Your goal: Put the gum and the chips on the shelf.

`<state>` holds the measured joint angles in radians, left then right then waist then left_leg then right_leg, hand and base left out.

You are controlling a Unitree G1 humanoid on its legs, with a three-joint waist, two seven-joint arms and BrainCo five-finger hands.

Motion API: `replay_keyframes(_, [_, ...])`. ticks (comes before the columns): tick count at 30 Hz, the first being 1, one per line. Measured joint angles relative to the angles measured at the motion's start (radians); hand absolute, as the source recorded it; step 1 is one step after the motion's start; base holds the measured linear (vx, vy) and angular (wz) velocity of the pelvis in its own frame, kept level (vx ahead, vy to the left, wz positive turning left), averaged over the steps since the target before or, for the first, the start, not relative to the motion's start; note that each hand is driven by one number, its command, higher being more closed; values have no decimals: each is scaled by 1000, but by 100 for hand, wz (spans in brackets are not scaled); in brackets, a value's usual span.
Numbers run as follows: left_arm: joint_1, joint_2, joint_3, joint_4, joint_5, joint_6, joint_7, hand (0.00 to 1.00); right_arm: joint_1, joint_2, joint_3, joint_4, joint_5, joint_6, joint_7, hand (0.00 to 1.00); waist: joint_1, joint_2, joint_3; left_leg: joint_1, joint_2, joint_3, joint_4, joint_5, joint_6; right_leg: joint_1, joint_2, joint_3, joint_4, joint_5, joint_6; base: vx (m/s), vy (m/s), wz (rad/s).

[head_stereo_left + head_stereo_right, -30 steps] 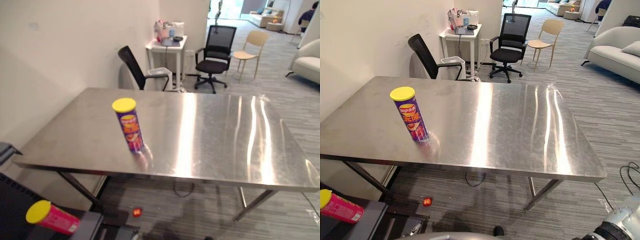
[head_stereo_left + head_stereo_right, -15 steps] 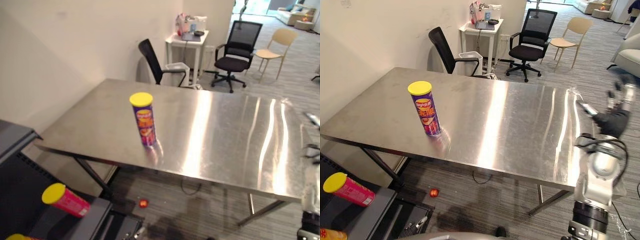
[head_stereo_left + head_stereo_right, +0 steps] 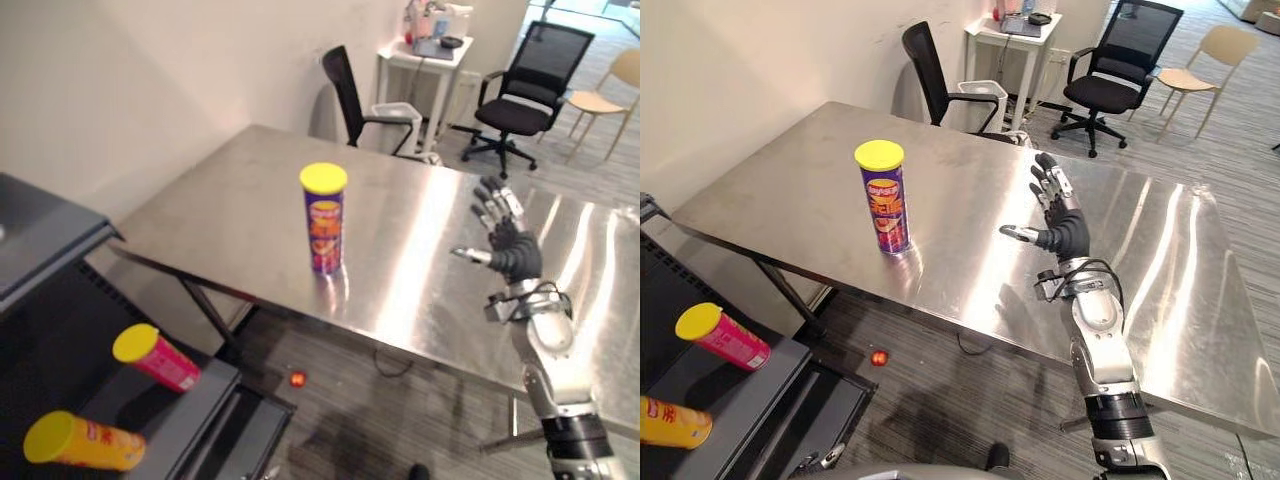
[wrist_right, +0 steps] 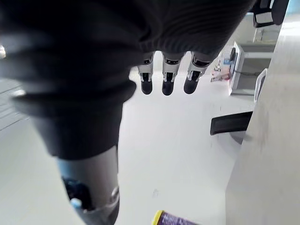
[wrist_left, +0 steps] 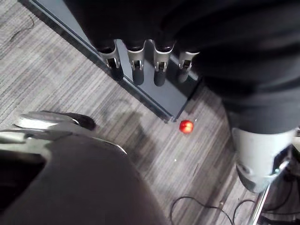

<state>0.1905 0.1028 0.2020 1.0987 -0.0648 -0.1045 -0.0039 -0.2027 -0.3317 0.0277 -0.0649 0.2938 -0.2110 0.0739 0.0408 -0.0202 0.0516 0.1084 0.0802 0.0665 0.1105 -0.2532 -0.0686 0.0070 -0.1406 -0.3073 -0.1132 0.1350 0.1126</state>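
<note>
Shelf point(image 3: 60, 235): dark, at the left edge of the frame, just past the left end of the desk point(image 3: 230, 200). You will carry the chips there.
Shelf's low deck: a pink can point(image 3: 157, 358) and an orange can point(image 3: 82, 443) stand upright at lower left, yellow lids on top.
Left robot hand point(image 5: 136, 65): low over the floor by the shelf's foot, fingers straight and slack, holding nothing.
Ball point(image 3: 297, 379): small and red, on the floor under the desk's near edge. It is not in your path.
Chips point(image 3: 324, 220): purple can with a yellow lid, upright on the desk left of centre, long axis vertical.
Right robot hand point(image 3: 508, 245): raised over the desk right of centre, fingers spread, thumb out toward the chips, empty.
Key relation: the chips lie left of the right robot hand, well apart, with bare steel between. This hand looks the nearer one, so reach with it.
Next move, as I judge it: sweep left and close on the can's side about mid-height.
Risk: the can is tall and narrow, and a fingertip knock could topple it.
Far side: a black chair point(image 3: 345, 90) at the desk's far edge and a white side table point(image 3: 430, 50) at upper right, both clear of your reach.
</note>
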Motion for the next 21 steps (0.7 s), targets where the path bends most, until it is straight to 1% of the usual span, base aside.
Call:
replay_keyframes(2, [0,0,0,0,0,-1,1,0,-25,2,23,31,0,5,-1,0,14,-3,2,-1,-1,-11,0,3,0,5,-2,-13,0,0,0,-15,-14,20])
replay_keyframes(6, [1,1,1,-3,-1,0,9,0,-89,50,33,91,-2,16,-10,0,31,-9,16,-5,-3,-37,-3,12,1,15,-6,-34,0,0,0,-24,-23,18])
replay_keyframes(10, [0,1,1,-4,-1,0,20,0,-123,58,48,138,-10,25,-36,0,43,-13,22,-24,-15,-70,-5,27,1,14,-17,-66,0,0,0,-23,-17,25])
replay_keyframes(12, [0,1,1,-5,-1,0,23,0,-133,62,56,169,-10,29,-45,0,46,-14,23,-35,-17,-86,-5,33,1,15,-22,-76,1,0,0,-19,-12,25])
replay_keyframes(14, [2,4,1,-4,-1,3,28,0,-155,87,62,210,-10,34,-48,0,51,-18,26,-38,-22,-98,-5,39,3,16,-25,-82,4,0,0,-20,-13,13])
replay_keyframes(21, [3,10,1,-5,-2,6,30,0,-212,105,78,264,-10,36,-67,0,56,-31,39,-54,-33,-119,-6,55,2,15,-34,-100,4,0,0,-34,-14,11])
